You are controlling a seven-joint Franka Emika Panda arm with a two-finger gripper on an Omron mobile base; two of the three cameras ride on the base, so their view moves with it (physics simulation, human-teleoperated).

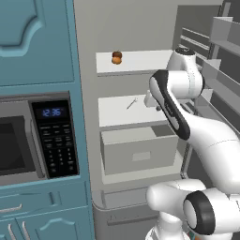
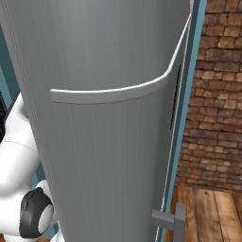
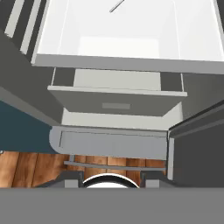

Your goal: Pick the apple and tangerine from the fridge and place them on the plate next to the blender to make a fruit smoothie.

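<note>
The fridge point(image 1: 140, 119) stands open, with pale shelves and a grey drawer point(image 1: 138, 151). On the left of its top shelf the dark apple point(image 1: 116, 54) sits against the orange tangerine point(image 1: 116, 61). My arm reaches in at the middle shelf, and its forearm covers the hand in the left base view. In the hand view my gripper point(image 3: 110, 179) is open with nothing between its widely spaced fingertips point(image 3: 72, 178). It looks down over the middle shelf point(image 3: 127, 43), the drawer point(image 3: 116, 98) and the wooden floor. The plate and the blender are out of view.
A thin utensil point(image 1: 131, 103) lies on the middle shelf. A teal cabinet with a microwave point(image 1: 28, 140) stands left of the fridge. The door's racks point(image 1: 220, 51) are on the right. In the right base view, the door's grey outside point(image 2: 108, 142) hides the interior, beside a brick wall point(image 2: 217, 94).
</note>
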